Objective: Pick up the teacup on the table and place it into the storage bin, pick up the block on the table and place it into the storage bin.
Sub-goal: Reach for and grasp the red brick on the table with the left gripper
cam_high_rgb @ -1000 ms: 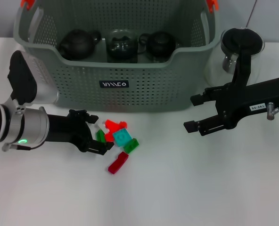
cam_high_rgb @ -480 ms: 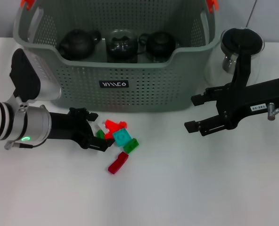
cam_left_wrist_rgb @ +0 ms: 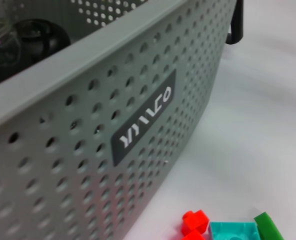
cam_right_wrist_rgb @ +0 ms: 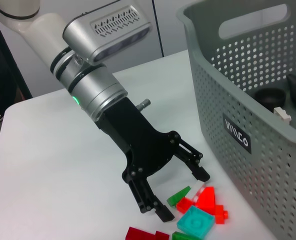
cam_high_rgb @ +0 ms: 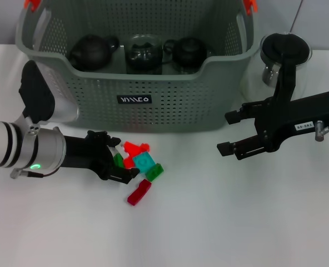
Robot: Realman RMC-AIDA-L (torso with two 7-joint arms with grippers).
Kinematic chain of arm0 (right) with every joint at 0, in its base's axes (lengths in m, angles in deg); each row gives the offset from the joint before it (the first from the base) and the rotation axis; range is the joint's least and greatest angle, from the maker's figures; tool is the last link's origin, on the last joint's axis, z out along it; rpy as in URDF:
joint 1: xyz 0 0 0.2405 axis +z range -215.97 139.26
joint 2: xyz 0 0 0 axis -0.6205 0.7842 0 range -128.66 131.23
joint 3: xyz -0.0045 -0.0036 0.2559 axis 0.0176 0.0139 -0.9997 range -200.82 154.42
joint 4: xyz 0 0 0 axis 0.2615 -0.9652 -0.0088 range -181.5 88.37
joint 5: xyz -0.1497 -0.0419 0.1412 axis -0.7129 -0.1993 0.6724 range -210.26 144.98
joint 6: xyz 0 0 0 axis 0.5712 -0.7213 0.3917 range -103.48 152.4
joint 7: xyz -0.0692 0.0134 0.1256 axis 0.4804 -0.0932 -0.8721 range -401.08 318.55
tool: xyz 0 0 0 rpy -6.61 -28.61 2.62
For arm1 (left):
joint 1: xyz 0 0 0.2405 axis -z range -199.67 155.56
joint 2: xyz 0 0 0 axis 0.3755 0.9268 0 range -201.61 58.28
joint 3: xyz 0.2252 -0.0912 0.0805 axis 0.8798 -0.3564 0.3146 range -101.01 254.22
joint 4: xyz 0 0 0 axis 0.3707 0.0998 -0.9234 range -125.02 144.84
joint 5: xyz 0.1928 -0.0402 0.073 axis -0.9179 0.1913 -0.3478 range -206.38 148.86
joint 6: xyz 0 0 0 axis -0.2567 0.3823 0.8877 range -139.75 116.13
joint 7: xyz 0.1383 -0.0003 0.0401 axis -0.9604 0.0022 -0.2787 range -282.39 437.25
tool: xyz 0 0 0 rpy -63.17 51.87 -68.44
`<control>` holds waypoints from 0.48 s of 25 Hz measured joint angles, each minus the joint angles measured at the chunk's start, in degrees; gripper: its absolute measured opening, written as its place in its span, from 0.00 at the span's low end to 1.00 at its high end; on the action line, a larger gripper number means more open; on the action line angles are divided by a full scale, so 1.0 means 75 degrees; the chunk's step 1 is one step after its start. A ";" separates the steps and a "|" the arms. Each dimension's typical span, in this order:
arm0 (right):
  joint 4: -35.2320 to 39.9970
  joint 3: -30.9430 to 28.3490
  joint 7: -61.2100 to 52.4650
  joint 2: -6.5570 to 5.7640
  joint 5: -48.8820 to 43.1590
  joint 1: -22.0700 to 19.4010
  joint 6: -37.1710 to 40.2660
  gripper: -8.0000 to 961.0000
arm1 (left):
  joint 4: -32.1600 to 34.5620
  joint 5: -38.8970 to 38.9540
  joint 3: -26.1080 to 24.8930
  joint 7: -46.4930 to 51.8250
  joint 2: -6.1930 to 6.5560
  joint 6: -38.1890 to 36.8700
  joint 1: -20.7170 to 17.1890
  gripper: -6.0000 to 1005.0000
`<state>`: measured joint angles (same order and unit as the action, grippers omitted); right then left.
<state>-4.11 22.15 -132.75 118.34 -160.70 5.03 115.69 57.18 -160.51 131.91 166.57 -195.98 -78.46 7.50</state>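
The left gripper lies low on the white surface, its fingers spread wide around the edge of the block pile, gripping nothing. The right gripper hovers with fingers apart, empty, beside the storage bin. Teapots sit inside the bin.

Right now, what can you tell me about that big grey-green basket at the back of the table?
The storage bin is a large grey-green plastic basket with rounded corners, walls full of small holes, cut-out hand grips and orange clips at its top corners. A small black label with white lettering sits on its front wall. It stands upright on the white table. Inside are two dark teapots and a glass teapot. Loose coloured blocks lie just before it; a glass pitcher stands beside it.
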 joint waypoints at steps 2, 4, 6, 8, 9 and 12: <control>0.0000 0.0000 0.0000 -0.0006 0.0000 0.0002 -0.0001 0.95 | 0.0000 0.0000 0.0025 0.0010 -0.0011 -0.0031 0.0017 0.95; 0.0000 0.0000 0.0000 -0.0008 0.0000 0.0003 -0.0001 0.95 | 0.0000 0.0010 0.0052 0.0032 -0.0017 -0.0097 0.0036 0.95; 0.0000 0.0000 0.0000 -0.0014 0.0000 0.0002 -0.0001 0.95 | 0.0012 0.0045 0.0115 0.0061 -0.0021 -0.0213 0.0042 0.95; 0.0000 0.0000 0.0000 -0.0020 0.0000 -0.0002 -0.0001 0.95 | 0.0028 0.0053 0.0129 0.0065 -0.0021 -0.0324 0.0046 0.95; 0.0000 0.0000 0.0000 -0.0021 0.0000 -0.0003 -0.0001 0.95 | 0.0035 0.0055 0.0135 0.0065 -0.0020 -0.0401 0.0052 0.95; 0.0000 0.0000 0.0000 -0.0022 0.0000 -0.0006 0.0000 0.95 | 0.0044 0.0057 0.0188 0.0085 -0.0018 -0.0531 0.0063 0.95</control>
<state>-4.11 22.15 -132.75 118.18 -160.69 4.99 115.69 57.51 -160.08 133.32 167.20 -196.12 -82.44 7.97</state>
